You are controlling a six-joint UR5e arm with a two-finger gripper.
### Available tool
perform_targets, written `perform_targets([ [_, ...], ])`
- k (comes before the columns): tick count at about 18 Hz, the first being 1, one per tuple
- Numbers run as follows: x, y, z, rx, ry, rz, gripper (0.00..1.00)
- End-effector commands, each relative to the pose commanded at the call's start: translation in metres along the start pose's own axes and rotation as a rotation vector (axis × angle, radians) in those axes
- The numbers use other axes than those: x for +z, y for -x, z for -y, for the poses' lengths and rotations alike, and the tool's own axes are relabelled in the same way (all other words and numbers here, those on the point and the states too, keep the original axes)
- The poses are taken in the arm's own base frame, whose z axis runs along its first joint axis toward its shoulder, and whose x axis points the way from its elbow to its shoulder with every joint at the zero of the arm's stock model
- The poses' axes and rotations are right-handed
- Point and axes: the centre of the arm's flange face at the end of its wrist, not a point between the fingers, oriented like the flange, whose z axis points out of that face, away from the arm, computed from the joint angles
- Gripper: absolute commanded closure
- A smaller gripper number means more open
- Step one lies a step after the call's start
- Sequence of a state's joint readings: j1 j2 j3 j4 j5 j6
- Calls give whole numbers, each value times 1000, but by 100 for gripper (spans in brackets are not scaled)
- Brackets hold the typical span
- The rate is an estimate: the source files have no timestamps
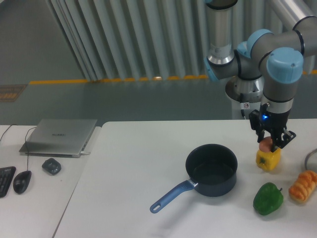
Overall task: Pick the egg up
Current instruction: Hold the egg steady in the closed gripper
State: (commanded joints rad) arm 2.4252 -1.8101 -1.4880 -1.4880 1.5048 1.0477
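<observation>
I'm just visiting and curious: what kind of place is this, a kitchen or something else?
Likely a robotics lab, not a kitchen: an industrial arm's gripper works over a white table, a closed laptop sits nearby, and yellow floor tape marks the area.

Bench point(138, 163) middle and left edge lay open for passage. Blue pot point(211, 169) sat centre-right, handle toward front. Right edge crowded: yellow pepper point(268, 159) under the claw point(270, 144), green pepper point(268, 198), bread roll point(303, 186) near front-right corner.

We see white table point(133, 173) in foreground, second white desk point(29, 198) at left. Behind: grey ribbed wall panels point(124, 34), grey floor point(124, 101), yellow floor stripe point(59, 81).
</observation>
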Motion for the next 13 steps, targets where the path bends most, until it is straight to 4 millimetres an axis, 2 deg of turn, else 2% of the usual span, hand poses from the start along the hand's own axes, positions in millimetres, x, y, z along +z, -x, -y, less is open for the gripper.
perform_targets([
  [13, -1, -4, 3, 11, 5, 4, 81],
])
